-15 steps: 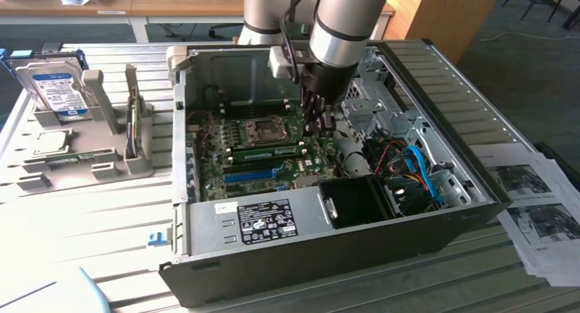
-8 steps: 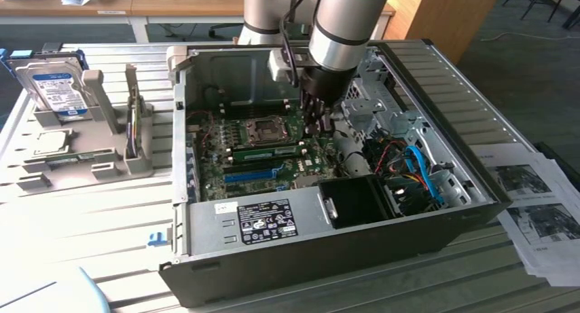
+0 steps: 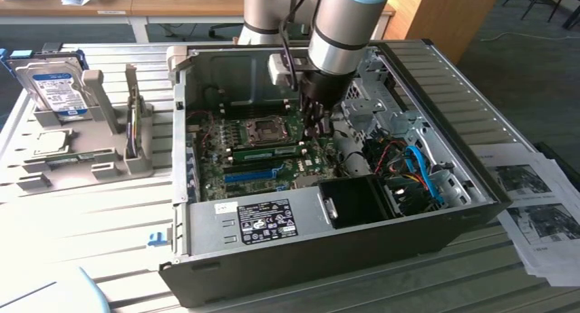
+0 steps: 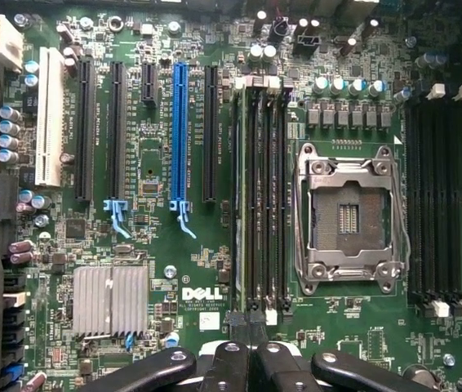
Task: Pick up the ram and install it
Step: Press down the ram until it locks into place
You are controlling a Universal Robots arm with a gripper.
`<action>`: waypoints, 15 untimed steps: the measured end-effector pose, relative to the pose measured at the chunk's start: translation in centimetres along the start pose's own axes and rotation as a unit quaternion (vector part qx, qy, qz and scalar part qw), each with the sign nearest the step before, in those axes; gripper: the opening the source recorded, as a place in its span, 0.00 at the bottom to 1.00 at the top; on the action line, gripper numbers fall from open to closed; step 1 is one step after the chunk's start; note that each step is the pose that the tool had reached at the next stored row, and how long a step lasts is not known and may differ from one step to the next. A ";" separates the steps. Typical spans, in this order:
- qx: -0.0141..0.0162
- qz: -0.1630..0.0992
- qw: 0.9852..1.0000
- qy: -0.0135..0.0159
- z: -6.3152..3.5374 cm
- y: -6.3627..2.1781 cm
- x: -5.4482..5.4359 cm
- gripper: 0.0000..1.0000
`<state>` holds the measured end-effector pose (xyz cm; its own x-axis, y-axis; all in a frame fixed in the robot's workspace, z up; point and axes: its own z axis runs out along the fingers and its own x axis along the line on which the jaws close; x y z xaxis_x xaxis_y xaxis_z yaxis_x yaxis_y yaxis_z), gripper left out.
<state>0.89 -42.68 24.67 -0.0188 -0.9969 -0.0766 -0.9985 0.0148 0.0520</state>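
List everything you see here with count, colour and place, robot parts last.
computer case: one, black, on the table
motherboard: one, green, inside the case
CPU socket: one, silver, on the motherboard
blue slot: one, blue, on the motherboard
ram: one, green, between CPU socket and blue slot
hard drive: one, silver, exterior view's left
papers: several, white, exterior view's right
arm: one, grey, above the case
gripper: one, black, over the memory slots

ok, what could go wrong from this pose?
1. The gripper sits at one end of the ram in the memory slots; pushing there may seat it unevenly.
2. The open CPU socket lies right beside those slots; a sideways slip could hit it.
3. The arm stands close to loose cables inside the case.
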 end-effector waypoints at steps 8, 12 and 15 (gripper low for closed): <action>0.000 0.000 1.000 0.000 0.62 -0.03 0.0 0.09; 0.000 0.000 1.000 0.000 0.90 -0.05 0.1 0.09; 0.000 0.000 1.000 0.000 1.12 -0.06 0.1 0.09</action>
<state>0.89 -42.68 23.55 -0.0188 -0.9969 -0.0766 -0.9985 0.0148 0.0520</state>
